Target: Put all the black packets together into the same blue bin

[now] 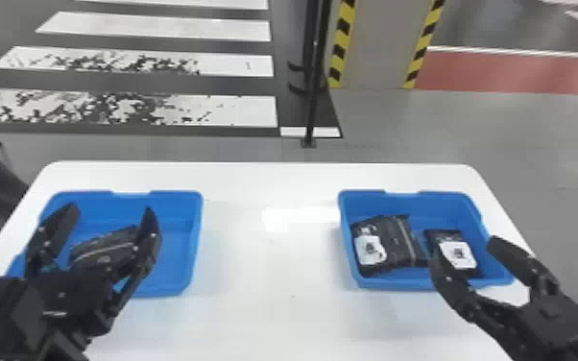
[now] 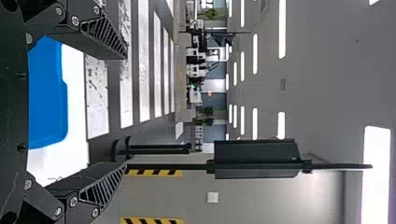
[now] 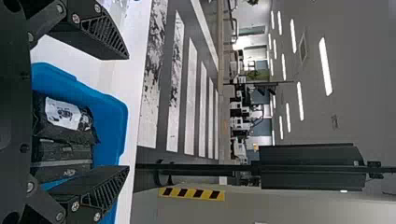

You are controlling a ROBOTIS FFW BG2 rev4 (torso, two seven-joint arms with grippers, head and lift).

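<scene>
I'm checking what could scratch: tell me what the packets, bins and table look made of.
Packets: probably flexible plastic film, slightly shiny, judging by creases and faint highlights.
Bins: likely moulded plastic, smooth, given the even blue and rounded corners.
Table: smooth, somewhat glossy white top, by its bright reflection; laminate or paint, unclear.

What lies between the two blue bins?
Between the left bin and the right bin lies bare white tabletop, with a patch of glare, in the head view.
</scene>
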